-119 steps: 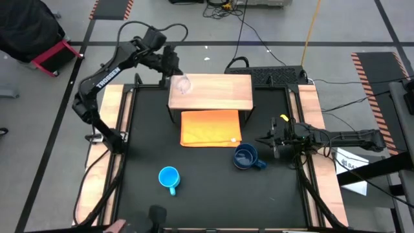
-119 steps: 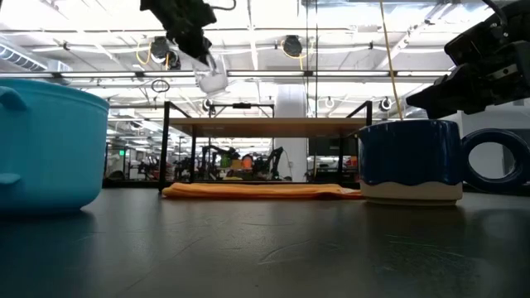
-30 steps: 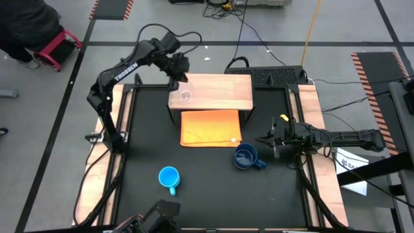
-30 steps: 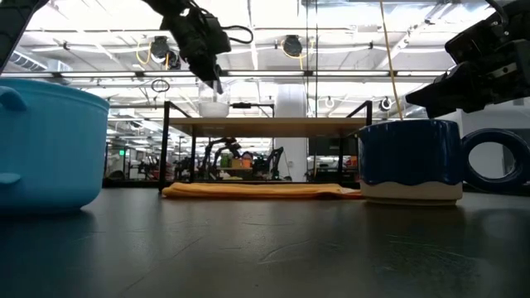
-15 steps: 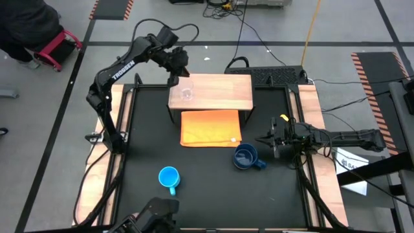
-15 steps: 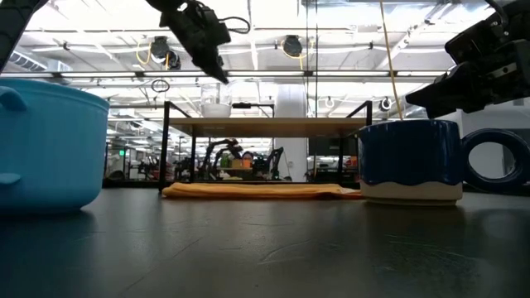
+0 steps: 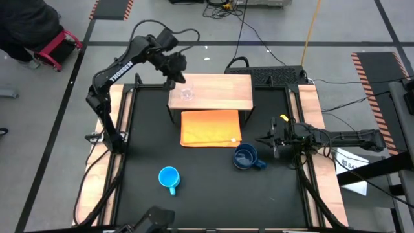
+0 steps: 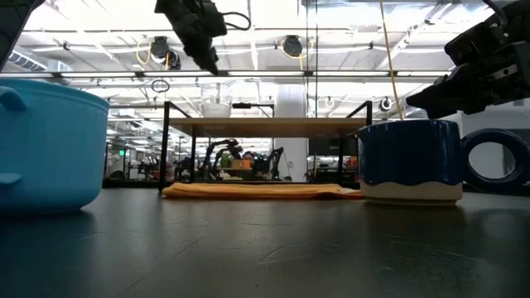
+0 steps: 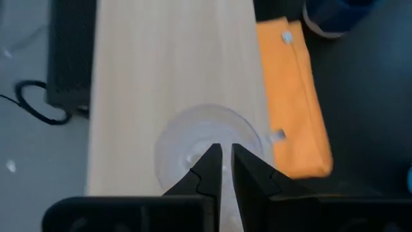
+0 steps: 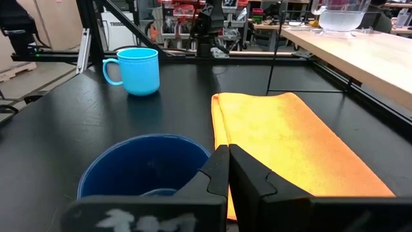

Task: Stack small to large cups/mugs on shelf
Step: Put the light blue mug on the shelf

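The tiny clear glass cup (image 7: 187, 94) stands upright on its base at the left end of the light-wood shelf (image 7: 217, 90); it also shows in the low view (image 8: 216, 108) and the left wrist view (image 9: 206, 145). My left gripper (image 7: 175, 72) hangs above the shelf's far left corner, clear of the cup, with only a narrow gap between its fingers (image 9: 226, 169). The light-blue mug (image 7: 169, 177) and the dark-blue mug (image 7: 244, 157) stand on the black table. My right gripper (image 7: 268, 141) waits shut just right of the dark-blue mug (image 10: 145, 164).
A flat orange cloth (image 7: 210, 127) lies on the table in front of the shelf, partly under it. The shelf stands on a black frame (image 8: 168, 145). A dark keyboard-like box (image 7: 275, 76) sits behind the shelf's right end. Bare black table lies between the two mugs.
My left gripper has let go of the glass cup and risen from it. The cup stays upright on the shelf where it was set.
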